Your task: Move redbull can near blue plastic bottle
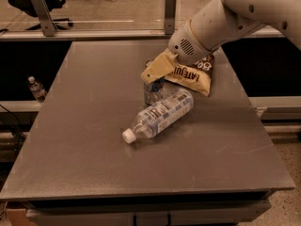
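Observation:
The redbull can (153, 92) stands upright near the middle of the dark table (84, 126), with its top hidden behind my gripper. The blue plastic bottle (162, 114) lies on its side just in front of the can, white cap (127, 135) pointing to the front left, and it touches or nearly touches the can's base. My gripper (155, 72), tan-coloured at the end of the white arm (211, 27), comes in from the upper right and sits at the can's top.
A brown chip bag (193, 75) lies to the right of the can, under the arm. A small bottle (36, 89) stands off the table at the left. A glass barrier with metal posts (170, 11) runs along the far edge.

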Controlling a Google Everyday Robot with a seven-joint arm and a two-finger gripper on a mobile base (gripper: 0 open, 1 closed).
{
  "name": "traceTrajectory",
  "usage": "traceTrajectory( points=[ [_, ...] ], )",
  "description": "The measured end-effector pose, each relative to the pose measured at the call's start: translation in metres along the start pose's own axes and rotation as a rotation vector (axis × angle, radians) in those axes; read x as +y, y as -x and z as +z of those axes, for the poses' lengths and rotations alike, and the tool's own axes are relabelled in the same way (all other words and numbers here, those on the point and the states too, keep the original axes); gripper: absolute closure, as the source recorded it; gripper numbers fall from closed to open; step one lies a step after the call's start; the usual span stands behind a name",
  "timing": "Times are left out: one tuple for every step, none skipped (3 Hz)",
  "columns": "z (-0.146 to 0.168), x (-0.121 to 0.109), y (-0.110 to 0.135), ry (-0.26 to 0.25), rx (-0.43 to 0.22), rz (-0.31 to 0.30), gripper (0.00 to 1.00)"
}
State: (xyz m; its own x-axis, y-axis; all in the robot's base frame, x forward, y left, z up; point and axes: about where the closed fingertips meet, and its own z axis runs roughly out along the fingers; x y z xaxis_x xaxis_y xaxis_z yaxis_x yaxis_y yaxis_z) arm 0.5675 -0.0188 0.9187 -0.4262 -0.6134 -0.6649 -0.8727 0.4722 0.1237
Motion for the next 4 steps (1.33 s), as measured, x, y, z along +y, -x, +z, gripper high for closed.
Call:
traceTrajectory(
  points=[
    [0.001,0.001,0.001,0.002,0.001,-0.003,0.05],
    [0.002,0.002,0.001,0.004,0.002,-0.004,0.00],
    [0.002,0.003,0.002,0.005,0.001,-0.006,0.00],
    [-0.014,-0.001,-0.009,0.014,0.001,-0.024,0.00]
  ],
)
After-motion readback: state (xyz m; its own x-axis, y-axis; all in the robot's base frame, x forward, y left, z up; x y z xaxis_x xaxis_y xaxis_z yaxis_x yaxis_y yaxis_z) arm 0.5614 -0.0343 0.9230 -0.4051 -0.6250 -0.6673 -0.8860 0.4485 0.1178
